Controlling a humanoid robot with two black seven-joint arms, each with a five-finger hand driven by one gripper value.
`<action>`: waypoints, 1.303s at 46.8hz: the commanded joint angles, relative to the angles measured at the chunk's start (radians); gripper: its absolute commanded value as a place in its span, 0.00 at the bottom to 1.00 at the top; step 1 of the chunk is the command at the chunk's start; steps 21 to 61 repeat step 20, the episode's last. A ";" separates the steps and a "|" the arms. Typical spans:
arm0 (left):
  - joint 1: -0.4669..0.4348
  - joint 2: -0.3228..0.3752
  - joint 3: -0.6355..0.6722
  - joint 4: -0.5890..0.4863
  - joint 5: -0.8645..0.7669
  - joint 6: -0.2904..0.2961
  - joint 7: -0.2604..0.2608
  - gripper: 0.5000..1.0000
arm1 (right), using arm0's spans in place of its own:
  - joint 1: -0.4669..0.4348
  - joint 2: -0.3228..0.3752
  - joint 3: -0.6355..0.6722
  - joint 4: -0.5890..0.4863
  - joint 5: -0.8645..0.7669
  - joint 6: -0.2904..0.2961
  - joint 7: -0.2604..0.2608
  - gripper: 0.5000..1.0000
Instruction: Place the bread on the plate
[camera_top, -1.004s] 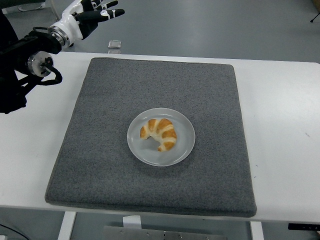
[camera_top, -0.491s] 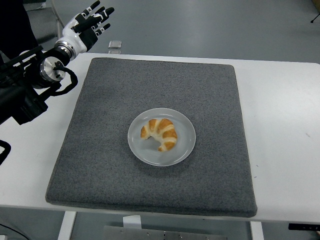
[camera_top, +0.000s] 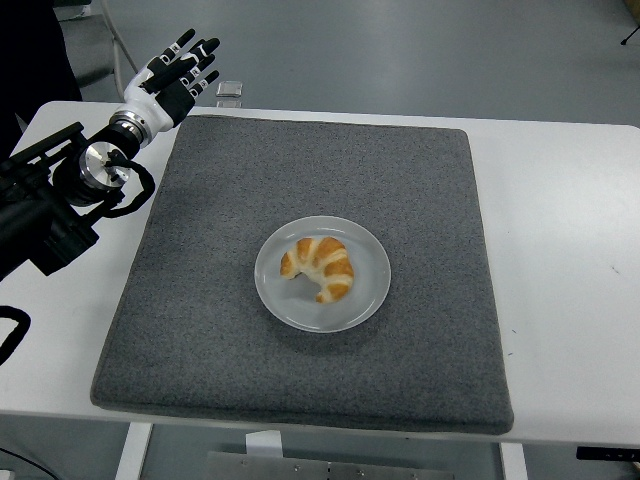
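A golden croissant (camera_top: 319, 266) lies in the middle of a round white plate (camera_top: 369, 293), which sits at the centre of a grey mat (camera_top: 310, 180). My left hand (camera_top: 178, 72) hovers over the table's far left corner, well away from the plate, fingers spread and holding nothing. Its black arm comes in from the left edge. The right arm does not show.
The grey mat covers most of the white table (camera_top: 570, 220). A small clear object (camera_top: 230, 90) lies at the table's far edge, just right of my left hand. Grey floor lies beyond the table.
My left arm has swung lower and nearer over the table's left side, and the hand has turned from sideways to fingers pointing up and away. The croissant and plate have not moved.
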 joint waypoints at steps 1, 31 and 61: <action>-0.003 -0.004 0.003 0.000 0.005 -0.009 -0.002 1.00 | 0.000 0.000 -0.001 0.000 0.002 0.000 0.000 0.86; 0.000 -0.006 -0.002 0.011 0.077 0.000 -0.035 1.00 | -0.003 0.000 -0.004 0.000 0.005 0.003 0.000 0.86; 0.000 -0.006 -0.002 0.011 0.077 0.000 -0.035 1.00 | -0.003 0.000 -0.004 0.000 0.005 0.003 0.000 0.86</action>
